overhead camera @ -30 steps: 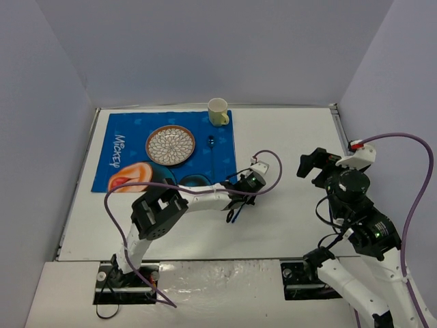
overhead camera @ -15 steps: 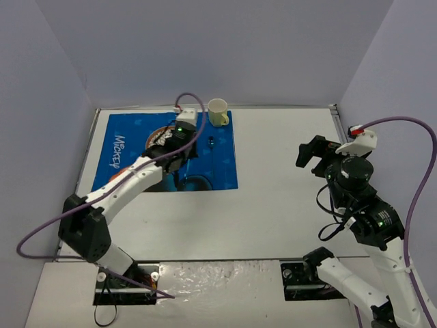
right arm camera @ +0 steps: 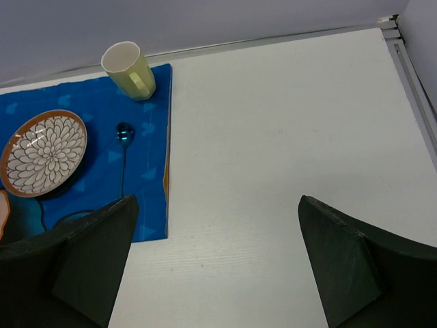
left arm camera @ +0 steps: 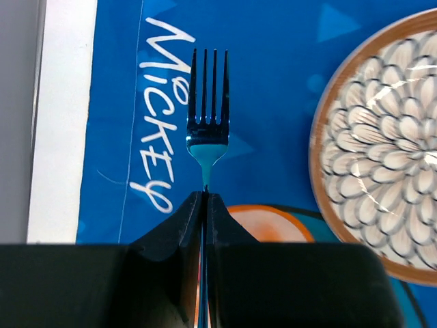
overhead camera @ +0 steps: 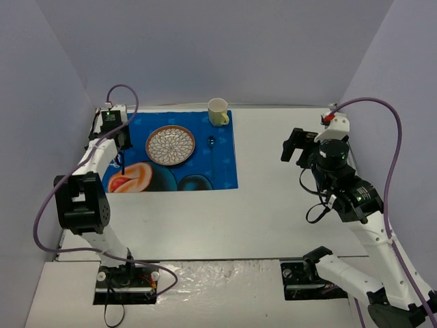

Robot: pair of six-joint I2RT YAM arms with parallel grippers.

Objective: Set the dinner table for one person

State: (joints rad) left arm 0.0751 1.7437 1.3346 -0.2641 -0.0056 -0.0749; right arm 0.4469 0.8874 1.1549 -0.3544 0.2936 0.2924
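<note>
Left fingers (left arm camera: pixel 172 229) are pinched tight on the fork (left arm camera: pixel 207 109) handle, tines over the placemat (left arm camera: pixel 273 61) just left of the plate (left arm camera: pixel 382 157), so I'd say fork-placing step, next lower and let go, while right fingers (right arm camera: pixel 82 260) gape empty over bare table (right arm camera: pixel 273 137) right of the plate.

the left arm (overhead camera: pixel 95 154) reaches forward along the far left side, its wrist tipped downward. the left gripper (left arm camera: pixel 205 199) has its jaws pressed together on the thin handle of a fork (left arm camera: pixel 207 109). the right arm (overhead camera: pixel 351 195) stands raised and bent on the right, and the right gripper (right arm camera: pixel 215 239) is spread wide, holding nothing and facing left.
</note>
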